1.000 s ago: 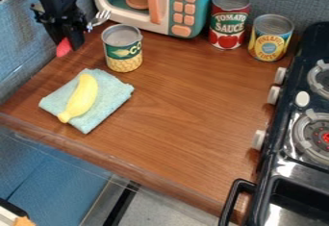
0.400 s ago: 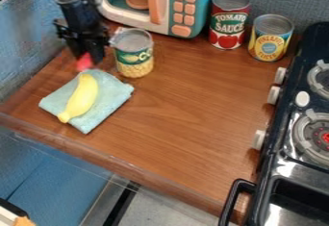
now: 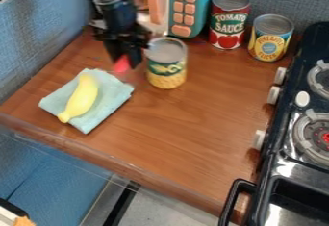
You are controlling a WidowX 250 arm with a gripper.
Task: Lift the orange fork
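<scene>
Well, gripper [image 3: 122, 60] looks closed to the fork's width, w/ the orange fork [image 3: 120, 65] btwn its fingers, nr the tabletop's [image 3: 193, 129] far left corner, just beside the corn can [image 3: 166, 69]. Grasp's prob. done, so carrying it sideways above the table's the step. Next: on level toward the stove, pushing the can along.

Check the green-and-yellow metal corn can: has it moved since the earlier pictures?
Yes, the corn can has shifted toward the black stove and farther from the folded pale-blue cloth.
</scene>
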